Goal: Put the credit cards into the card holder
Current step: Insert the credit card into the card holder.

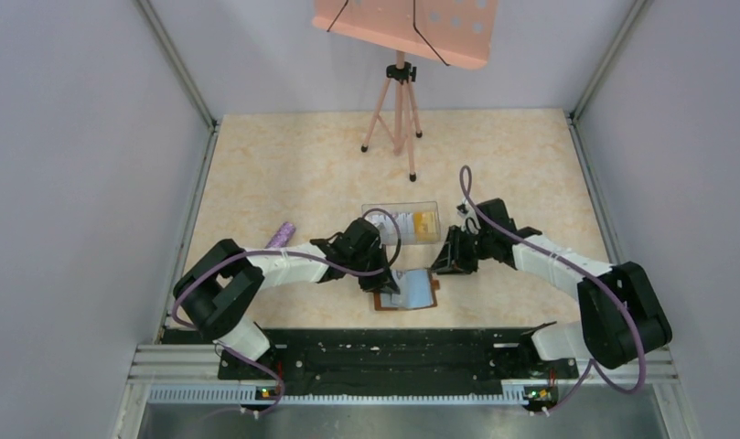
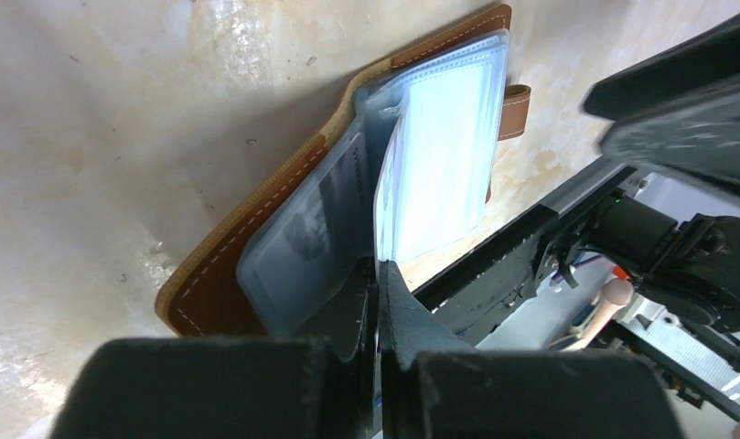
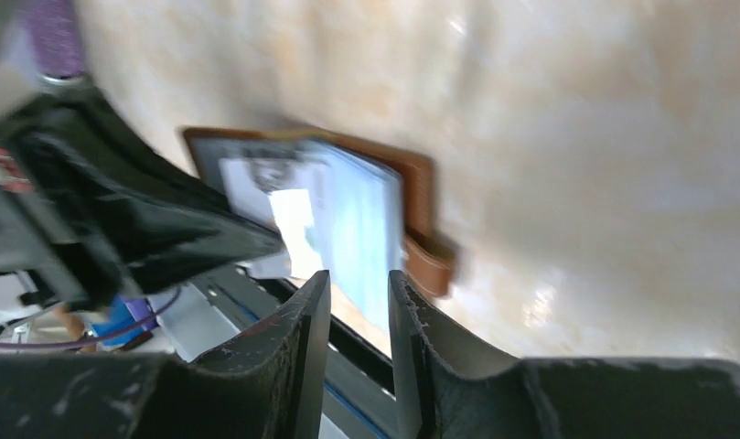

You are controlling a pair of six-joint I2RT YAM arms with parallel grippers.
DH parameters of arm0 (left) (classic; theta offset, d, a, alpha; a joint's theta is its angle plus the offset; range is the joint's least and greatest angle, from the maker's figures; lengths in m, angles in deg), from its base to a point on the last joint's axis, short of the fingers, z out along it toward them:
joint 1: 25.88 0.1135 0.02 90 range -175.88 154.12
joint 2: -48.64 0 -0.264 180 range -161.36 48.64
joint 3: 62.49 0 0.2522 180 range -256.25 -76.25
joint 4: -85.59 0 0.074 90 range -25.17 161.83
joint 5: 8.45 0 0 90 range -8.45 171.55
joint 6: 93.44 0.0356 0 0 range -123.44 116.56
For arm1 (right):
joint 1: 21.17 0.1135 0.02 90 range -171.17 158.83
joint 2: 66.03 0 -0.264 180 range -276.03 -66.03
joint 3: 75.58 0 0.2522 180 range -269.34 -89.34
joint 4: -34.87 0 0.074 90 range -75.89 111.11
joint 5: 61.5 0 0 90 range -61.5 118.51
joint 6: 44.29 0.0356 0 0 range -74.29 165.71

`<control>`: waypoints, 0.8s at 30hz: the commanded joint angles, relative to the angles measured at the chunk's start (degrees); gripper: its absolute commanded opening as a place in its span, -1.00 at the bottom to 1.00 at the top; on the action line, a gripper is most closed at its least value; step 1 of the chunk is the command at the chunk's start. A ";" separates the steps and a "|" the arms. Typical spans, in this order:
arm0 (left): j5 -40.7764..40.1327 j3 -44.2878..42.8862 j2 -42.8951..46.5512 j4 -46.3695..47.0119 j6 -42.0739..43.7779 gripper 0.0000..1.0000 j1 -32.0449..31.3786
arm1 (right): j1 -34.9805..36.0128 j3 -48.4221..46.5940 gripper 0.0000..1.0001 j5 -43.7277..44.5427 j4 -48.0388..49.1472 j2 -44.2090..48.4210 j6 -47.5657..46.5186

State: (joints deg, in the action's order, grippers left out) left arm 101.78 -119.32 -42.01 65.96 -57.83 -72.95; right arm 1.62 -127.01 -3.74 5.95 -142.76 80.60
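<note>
**Left jaws pinched at the wallet leaf, right jaws standing by**

Left gripper, hard against its wrist lens: jaws closed tight, seemingly nipping the near edge of a clear pocket leaf of the card holder. Whether a card sits in that nip, cannot tell. Holder lies open on the table, between the two arms, near the front edge.

Right gripper: jaws narrowly apart, nothing between them, just beside the holder's snap tab.

Risks, as judged:
- Thin leaf could slip from the pinch and the pocket fall shut.
- Pulling on the leaf may drag the unpinned holder.
- The grippers work close together and could knock.

Count: one holder; one clear box behind it, holding two groups of credit cards, orange and pale, number per group unreadable; two grippers.
</note>
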 commanded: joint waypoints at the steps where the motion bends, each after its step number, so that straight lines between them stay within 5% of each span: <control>1: -1.36 3.95 -2.28 4.06 -3.19 -1.00 0.48 | -1.67 5.14 -0.39 0.78 -1.62 0.04 -1.83; 14: -0.11 6.31 -6.62 13.34 -8.09 -1.00 0.57 | -2.55 12.73 -0.55 -6.42 10.96 -6.07 2.64; 23: 0.88 1.67 -8.46 7.31 -5.31 -1.00 0.51 | -2.51 13.11 -0.79 -6.58 10.98 -5.51 3.60; 24: 0.11 0.75 -7.99 4.49 -3.74 -0.81 0.45 | -2.48 13.08 -0.79 -6.55 11.02 -5.60 3.66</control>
State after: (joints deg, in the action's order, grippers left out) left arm 106.22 -116.65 -48.00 81.69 -65.48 -72.27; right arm -1.31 -114.42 -10.80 13.93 -147.85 83.79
